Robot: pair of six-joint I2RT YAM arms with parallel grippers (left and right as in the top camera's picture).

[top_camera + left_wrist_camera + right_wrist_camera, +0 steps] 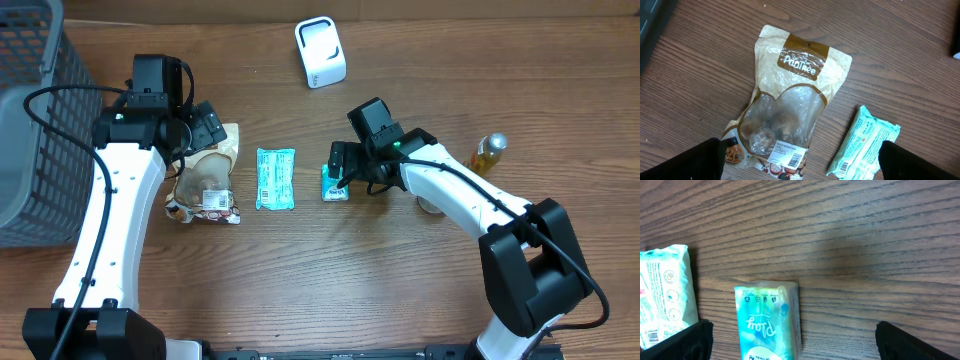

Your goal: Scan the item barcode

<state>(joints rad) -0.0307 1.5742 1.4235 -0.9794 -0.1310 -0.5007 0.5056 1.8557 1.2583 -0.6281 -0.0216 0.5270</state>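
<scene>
A small teal tissue pack point(335, 184) point(768, 321) lies flat on the wooden table. My right gripper point(345, 165) point(792, 347) hangs over it, open, with the pack between the fingers point(684, 341) and nearer the left one, touching neither. A longer teal wipes pack point(275, 178) point(863, 143) point(664, 295) lies to its left. A clear-and-tan snack bag point(208, 182) point(790, 95) lies under my left gripper point(205, 128) point(800, 170), which is open and holds nothing. The bag's barcode label point(786, 157) faces up. A white scanner point(320, 52) stands at the back.
A grey wire basket point(30, 130) fills the left edge of the table. A small amber bottle point(488, 150) stands to the right of my right arm.
</scene>
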